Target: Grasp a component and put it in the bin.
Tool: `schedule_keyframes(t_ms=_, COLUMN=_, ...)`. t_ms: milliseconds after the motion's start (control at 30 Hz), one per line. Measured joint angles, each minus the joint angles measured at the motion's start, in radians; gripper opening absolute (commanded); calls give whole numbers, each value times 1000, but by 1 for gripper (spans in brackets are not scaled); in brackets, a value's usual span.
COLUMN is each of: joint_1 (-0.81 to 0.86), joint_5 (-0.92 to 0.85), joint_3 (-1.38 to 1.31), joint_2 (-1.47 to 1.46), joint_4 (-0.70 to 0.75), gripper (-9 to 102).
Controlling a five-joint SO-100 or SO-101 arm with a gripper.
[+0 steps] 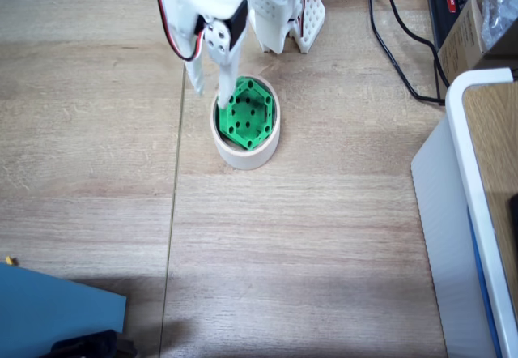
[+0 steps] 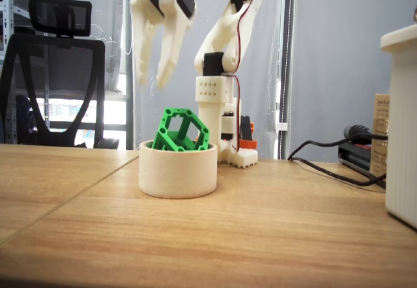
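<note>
Fixed views from above and from the side both show the green component (image 1: 248, 113) sitting inside the bin (image 1: 246, 154), a cream ring of tape standing on the worktop (image 1: 307, 236). From the side, the component (image 2: 181, 130) rests tilted, one corner leaning up and out above the rim of the bin (image 2: 177, 169) rather than lying flat within it. The gripper (image 2: 151, 79) hangs above it with its jaws spread and holding nothing, clear of the part, so the placing looks done as far as I can judge. The main risk now is the tilt: the raised corner stands proud of the rim, and a careless sweep of the arm on its way out could clip it and tip the part over the edge, or nudge the light ring across the wood. From above, the gripper (image 1: 209, 91) overlaps the rim's upper left, though the steep angle makes it hard to tell how much height separates them. At the right edge stands a large white-rimmed container (image 1: 477, 180); what it holds is not visible. A black cable (image 1: 396, 66) trails well apart from the ring.
</note>
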Motion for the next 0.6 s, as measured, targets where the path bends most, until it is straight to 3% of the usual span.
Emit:
schedule_keyframes(t_ms=333, joint_1=9, joint_5=-3, joint_3=-21, joint_2=69, joint_4=0, gripper=13)
schedule_keyframes(t_ms=600, joint_1=172, joint_5=-8, joint_3=-17, joint_2=304, joint_4=2, gripper=13)
